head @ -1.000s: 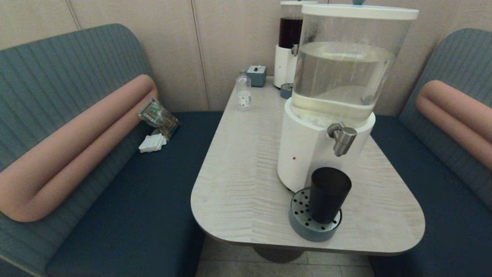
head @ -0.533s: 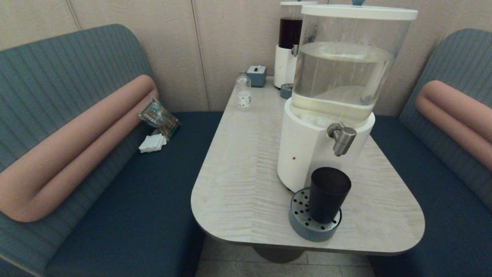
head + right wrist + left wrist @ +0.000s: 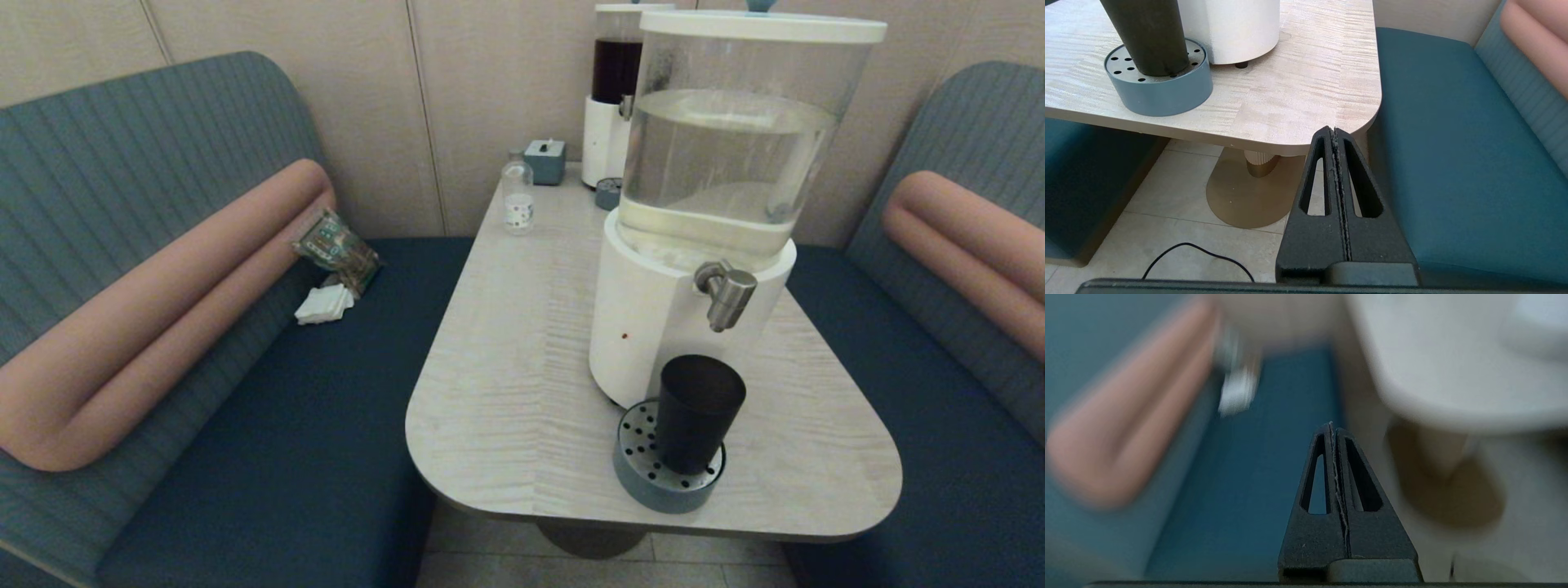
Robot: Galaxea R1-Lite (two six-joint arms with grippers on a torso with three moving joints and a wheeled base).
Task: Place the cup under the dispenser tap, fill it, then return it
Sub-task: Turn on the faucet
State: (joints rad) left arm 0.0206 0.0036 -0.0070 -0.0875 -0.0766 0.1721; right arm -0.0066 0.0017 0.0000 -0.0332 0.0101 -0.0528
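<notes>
The dark tapered cup stands upright on a round blue-grey drip tray at the table's near edge; its lower part also shows in the right wrist view. Above it, slightly to the right, juts the brushed-silver dispenser tap of the big clear-tank, white-base dispenser. Neither arm appears in the head view. My right gripper is shut and empty, below and before the table's near right corner. My left gripper is shut and empty, low by the left bench.
A slim dark-liquid dispenser, a small clear bottle and a small blue-grey box stand at the table's far end. A snack packet and white napkins lie on the left bench. A black cable runs on the floor.
</notes>
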